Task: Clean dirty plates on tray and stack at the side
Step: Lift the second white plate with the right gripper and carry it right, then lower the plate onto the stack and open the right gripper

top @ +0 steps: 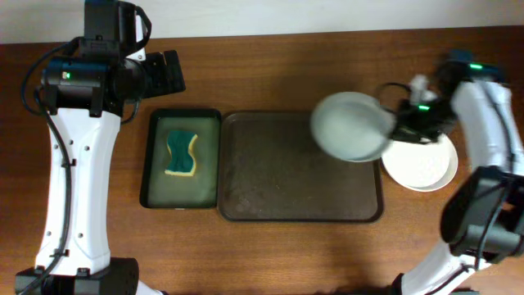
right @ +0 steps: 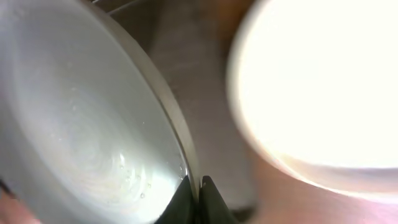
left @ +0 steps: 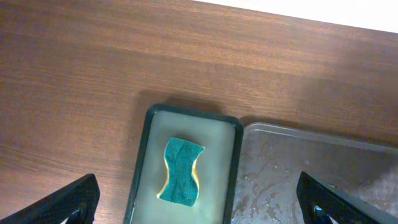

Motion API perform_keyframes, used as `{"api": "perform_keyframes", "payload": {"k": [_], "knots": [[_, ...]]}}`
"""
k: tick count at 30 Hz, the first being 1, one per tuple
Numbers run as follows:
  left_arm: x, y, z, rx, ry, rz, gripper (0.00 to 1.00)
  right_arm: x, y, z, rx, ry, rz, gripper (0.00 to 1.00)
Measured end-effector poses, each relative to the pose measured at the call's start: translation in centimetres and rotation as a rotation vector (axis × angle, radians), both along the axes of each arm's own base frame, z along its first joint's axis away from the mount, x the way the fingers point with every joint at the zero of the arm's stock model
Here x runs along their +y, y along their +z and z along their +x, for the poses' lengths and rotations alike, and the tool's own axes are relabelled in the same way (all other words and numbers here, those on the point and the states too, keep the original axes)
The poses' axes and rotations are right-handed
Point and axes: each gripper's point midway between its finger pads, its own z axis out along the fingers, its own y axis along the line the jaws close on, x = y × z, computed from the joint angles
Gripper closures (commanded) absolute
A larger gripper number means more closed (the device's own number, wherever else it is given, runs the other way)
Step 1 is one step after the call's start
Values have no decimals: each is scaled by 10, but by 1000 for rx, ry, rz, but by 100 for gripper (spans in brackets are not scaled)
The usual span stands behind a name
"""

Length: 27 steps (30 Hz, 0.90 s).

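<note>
White plate (top: 350, 124) pinched at its rim by right fingers (right: 212, 208), above tray (top: 270, 205) corner, left fingers (left: 65, 205) spread

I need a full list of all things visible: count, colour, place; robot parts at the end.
table: one, brown wood
brown tray: one, dark brown, centre, wet
black tray: one, greenish inside, left of it
sponge: one, green-yellow, in the black tray
held plate: one, white, above the brown tray's far right corner
stacked plates: seemingly two, white, right of that tray
left gripper: one, black, open, beyond the black tray
right gripper: one, black, shut on the held plate's rim
</note>
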Motion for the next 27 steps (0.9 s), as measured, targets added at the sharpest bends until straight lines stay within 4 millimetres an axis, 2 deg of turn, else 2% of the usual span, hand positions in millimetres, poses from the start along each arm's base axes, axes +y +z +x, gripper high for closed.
{"api": "perform_keyframes", "payload": {"k": [4, 6, 9, 12, 14, 18, 23, 24, 26, 27], "knots": [[0, 0, 0, 0, 0, 0, 1, -102, -6, -32, 32, -238, -88, 96], [0, 0, 0, 0, -1, 0, 0, -138, -14, -51, 48, -347, -113, 96], [0, 0, 0, 0, 0, 0, 0, -167, -31, -78, 79, -458, -126, 96], [0, 0, 0, 0, 0, 0, 1, -170, -53, -91, 100, -506, -109, 96], [0, 0, 0, 0, 0, 0, 1, -162, -65, -96, 120, -506, -87, 96], [0, 0, 0, 0, 0, 0, 1, -153, -74, -93, 117, -484, -83, 91], [0, 0, 0, 0, 0, 0, 1, -138, -75, -77, 93, -427, -89, 87], [0, 0, 0, 0, 0, 0, 1, -136, -75, -75, 90, -419, -89, 82], [0, 0, 0, 0, -1, 0, 0, -131, -75, -69, 78, -395, -92, 64], [0, 0, 0, 0, -1, 0, 0, -128, -75, -66, 75, -389, -91, 59]]}}
